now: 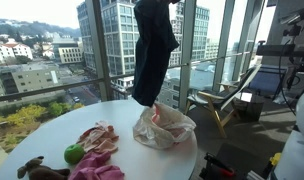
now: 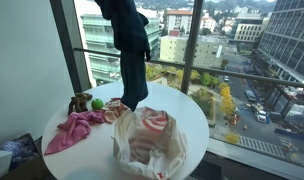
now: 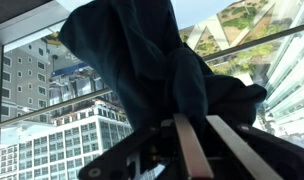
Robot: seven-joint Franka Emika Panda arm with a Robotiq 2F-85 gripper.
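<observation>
A dark navy cloth hangs in the air, and its lower end dangles just above the round white table. In both exterior views the cloth runs up to the top edge of the picture, so the gripper is hidden there. In the wrist view my gripper is shut on the dark cloth. The fabric bunches up past the fingertips and covers the upper middle of the view. A crumpled white plastic bag with a red print lies on the table right below the hanging cloth.
On the table lie the plastic bag, a magenta cloth, a pale pink cloth, a green ball and a brown soft toy. Tall windows stand just behind. A wooden chair stands beside the table.
</observation>
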